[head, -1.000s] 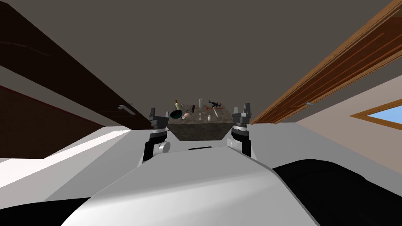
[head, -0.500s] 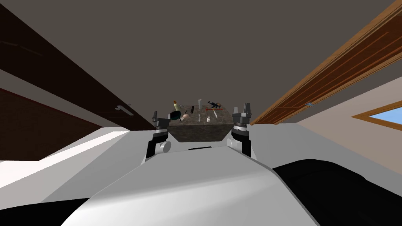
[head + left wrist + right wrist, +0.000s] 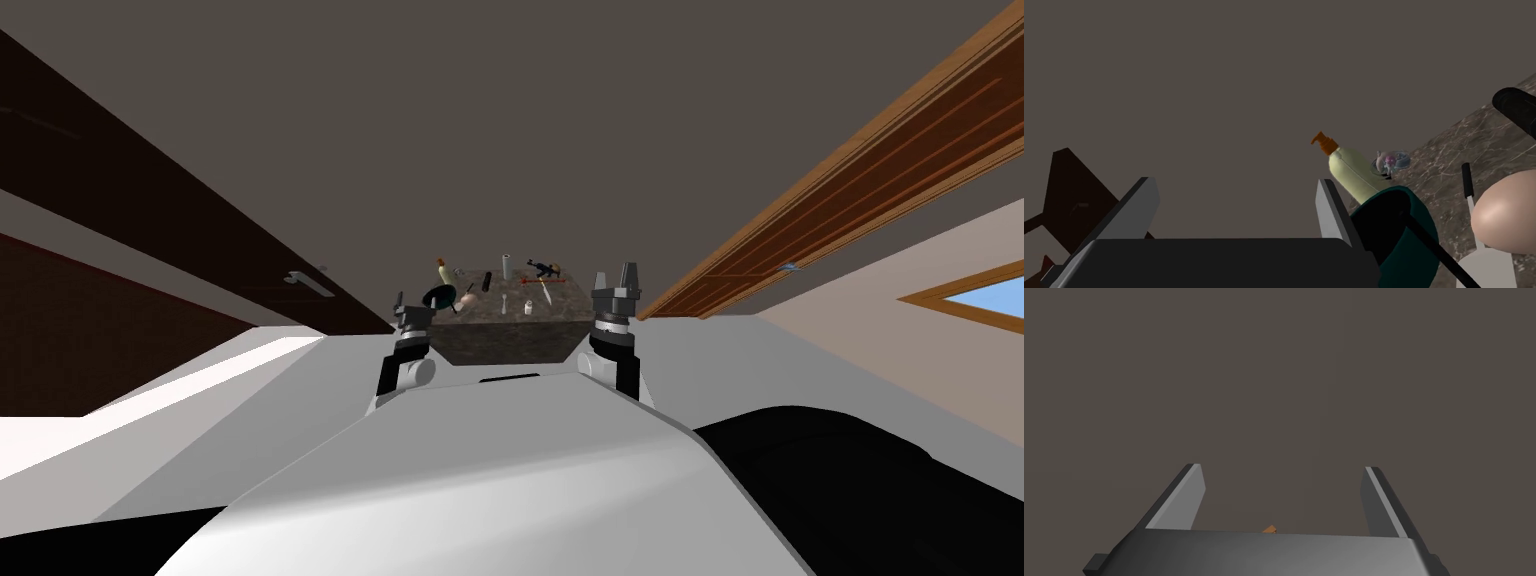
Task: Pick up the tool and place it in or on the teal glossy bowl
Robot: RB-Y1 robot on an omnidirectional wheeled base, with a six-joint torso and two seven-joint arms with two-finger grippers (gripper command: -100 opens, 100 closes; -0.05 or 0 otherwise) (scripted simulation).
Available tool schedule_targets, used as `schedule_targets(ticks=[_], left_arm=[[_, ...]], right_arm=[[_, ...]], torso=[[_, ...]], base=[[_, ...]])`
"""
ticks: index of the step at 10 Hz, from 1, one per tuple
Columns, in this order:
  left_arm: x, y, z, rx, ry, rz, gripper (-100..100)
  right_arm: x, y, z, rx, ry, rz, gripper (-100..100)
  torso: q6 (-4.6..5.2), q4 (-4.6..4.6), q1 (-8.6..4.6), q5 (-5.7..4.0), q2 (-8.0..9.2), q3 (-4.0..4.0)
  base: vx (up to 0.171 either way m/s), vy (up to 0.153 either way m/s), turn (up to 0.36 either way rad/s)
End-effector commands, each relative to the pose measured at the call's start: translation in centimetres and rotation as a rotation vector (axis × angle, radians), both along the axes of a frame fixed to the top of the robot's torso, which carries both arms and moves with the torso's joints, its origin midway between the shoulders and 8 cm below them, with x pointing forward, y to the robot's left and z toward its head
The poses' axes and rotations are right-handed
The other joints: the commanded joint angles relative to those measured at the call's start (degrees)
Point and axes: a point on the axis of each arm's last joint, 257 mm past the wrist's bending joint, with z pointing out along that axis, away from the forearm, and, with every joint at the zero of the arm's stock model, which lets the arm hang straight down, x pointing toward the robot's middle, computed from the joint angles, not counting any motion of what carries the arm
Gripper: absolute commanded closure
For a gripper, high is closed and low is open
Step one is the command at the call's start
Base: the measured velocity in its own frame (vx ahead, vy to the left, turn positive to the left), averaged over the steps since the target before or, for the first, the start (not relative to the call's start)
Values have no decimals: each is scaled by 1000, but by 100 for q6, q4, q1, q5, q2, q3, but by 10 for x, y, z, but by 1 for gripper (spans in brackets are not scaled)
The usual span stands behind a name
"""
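The left end effector (image 3: 1234,182) hangs at the near left corner of the surface (image 3: 570,300), blades apart with nothing between them. The teal bowl (image 3: 1426,240) sits just beside its inner blade, at the left edge. Behind the bowl a pump bottle (image 3: 1349,172) leans toward the far edge. On the other side, the right end effector (image 3: 614,275) stands off the right edge, blades likewise spread and empty.

Now the relation that matters: the tool (image 3: 543,270), a small, partly black item, lies on the left side, close to the bowl. It is too small to read its shape for certain, or which way it points. On that showing the left arm is the nearer, with the tool ahead of it and inward. The right would have to cross most of the surface.
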Motion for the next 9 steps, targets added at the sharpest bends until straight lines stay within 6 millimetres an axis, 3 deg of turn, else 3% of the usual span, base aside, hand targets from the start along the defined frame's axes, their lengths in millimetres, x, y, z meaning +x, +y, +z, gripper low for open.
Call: schedule_targets(ticks=[1,9], left_arm=[[2,6,-19,-85,25,-9,-100],[12,39,-106,-479,110,-3,-100]], right_arm=[[0,0,0,0,0,0,0],[0,0,0,0,0,0,0]], torso=[[0,0,0,0,0,0],[-1,1,3,0,4,2]], base=[[65,-48,-6],[52,-46,-5]])
